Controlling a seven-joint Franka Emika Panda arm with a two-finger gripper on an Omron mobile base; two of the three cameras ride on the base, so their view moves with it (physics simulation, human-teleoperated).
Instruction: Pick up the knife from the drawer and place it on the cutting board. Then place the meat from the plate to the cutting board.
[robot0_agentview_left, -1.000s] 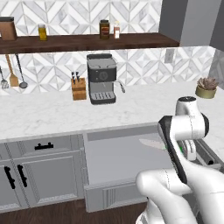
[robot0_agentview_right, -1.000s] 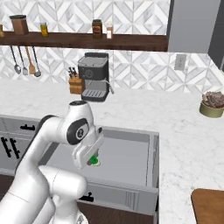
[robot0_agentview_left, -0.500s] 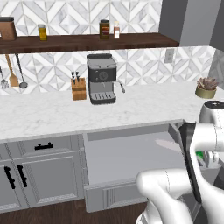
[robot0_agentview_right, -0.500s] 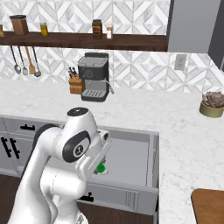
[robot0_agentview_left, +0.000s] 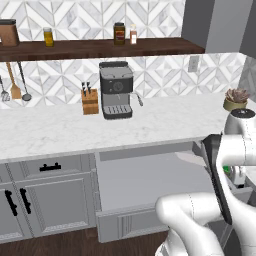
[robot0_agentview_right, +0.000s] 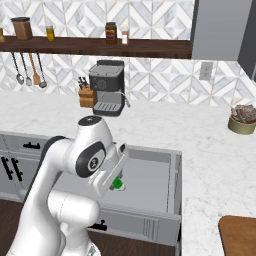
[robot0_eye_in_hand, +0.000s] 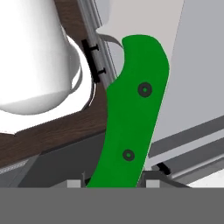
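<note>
Knife (robot0_eye_in_hand: 133, 118): curved bright green handle, two dark rivets. Gripper (robot0_eye_in_hand: 114, 183) clamped on the handle, arm folded low over the open drawer (robot0_agentview_right: 150, 172).

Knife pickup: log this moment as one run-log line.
phase: carrying knife | gripper: shut on knife | knife: lifted above open drawer | cutting board: bare

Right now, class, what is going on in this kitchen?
The white robot arm has the green-handled knife clamped in its gripper, the handle rising between the fingertips. In the right base view the knife shows as a spot of green over the open grey drawer. A corner of the wooden cutting board sits on the counter to the right, bare as far as it shows.
</note>
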